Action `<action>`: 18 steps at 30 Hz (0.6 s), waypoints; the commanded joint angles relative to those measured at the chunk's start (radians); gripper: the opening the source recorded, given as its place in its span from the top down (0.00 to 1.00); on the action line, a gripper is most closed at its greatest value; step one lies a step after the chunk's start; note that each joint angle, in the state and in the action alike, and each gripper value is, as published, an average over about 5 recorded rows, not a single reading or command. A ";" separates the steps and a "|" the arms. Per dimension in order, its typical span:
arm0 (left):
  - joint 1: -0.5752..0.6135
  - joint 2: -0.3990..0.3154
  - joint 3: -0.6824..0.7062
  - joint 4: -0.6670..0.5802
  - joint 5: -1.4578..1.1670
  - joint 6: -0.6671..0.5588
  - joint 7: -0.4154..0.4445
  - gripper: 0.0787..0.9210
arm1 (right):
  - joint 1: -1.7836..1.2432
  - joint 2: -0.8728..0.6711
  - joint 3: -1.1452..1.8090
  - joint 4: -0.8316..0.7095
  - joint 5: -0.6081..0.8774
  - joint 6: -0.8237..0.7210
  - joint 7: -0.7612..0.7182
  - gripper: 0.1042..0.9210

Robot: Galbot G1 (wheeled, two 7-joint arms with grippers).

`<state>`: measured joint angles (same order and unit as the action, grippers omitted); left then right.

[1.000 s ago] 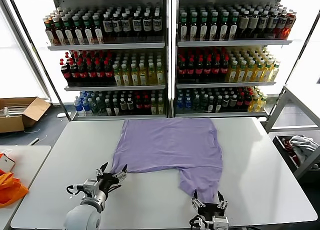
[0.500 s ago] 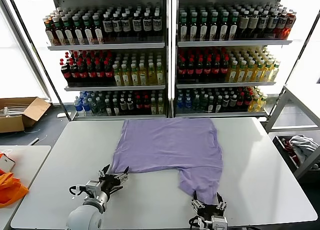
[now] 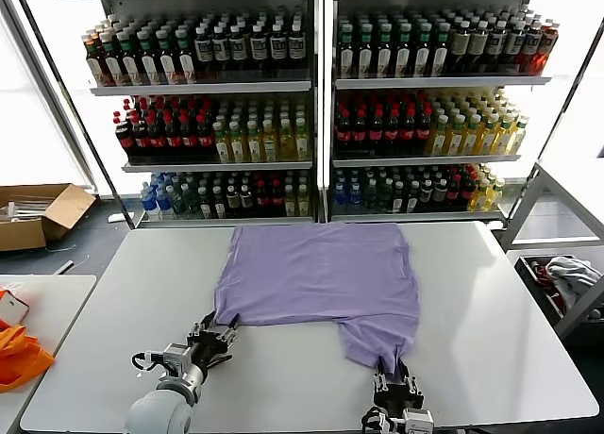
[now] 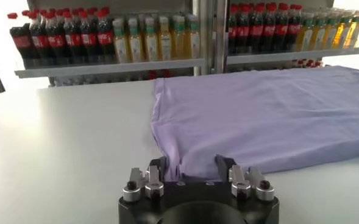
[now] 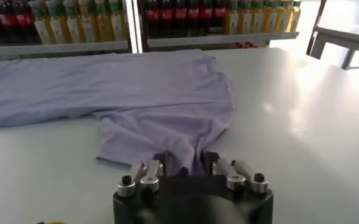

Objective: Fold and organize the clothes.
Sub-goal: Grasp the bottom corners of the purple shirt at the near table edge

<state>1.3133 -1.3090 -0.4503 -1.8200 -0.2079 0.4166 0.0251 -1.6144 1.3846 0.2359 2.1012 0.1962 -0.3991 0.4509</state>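
The shirt [image 3: 321, 274] is soft, thin and light. It will bend and sag when it is lifted, and it can slip out of a weak pinch. It will not break. The best places to hold it are the edges and corners, because the cloth there is thin enough to fit between the fingers. Two holds far apart should keep it flat.

The shirt lies spread out in the middle of the white counter [image 3: 491, 311], in the center of the head view. One part hangs down toward the lower middle of the frame, like a flap.

The left end effector [image 3: 215, 337] is at the lower left of the frame. It sits right at the near left corner of the shirt. In the left wrist view, the cloth edge runs in between the two fingers [image 4: 156, 175]. The fingers are partly drawn in around the cloth, and it looks like they are closing on it, but I think the hold is not yet tight.

The right end effector [image 3: 397, 389] is at the bottom of the frame, right of the middle. It is at the tip of the flap. In the right wrist view, the cloth is bunched between its fingers [image 5: 158, 165], which are still apart but closing on it. This end effector is closed further.
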 commanded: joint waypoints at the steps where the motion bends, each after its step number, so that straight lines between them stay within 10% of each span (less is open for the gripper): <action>1: -0.005 0.002 0.008 0.004 0.014 -0.002 0.003 0.51 | -0.001 -0.001 0.003 0.011 0.008 0.005 -0.009 0.83; 18: -0.043 -0.011 -0.011 -0.016 0.010 -0.074 0.002 0.99 | 0.102 -0.008 0.088 0.060 -0.020 0.078 -0.102 0.99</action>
<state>1.2910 -1.3184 -0.4590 -1.8422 -0.1966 0.3711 0.0269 -1.5550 1.3782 0.2958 2.1457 0.1833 -0.3462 0.3741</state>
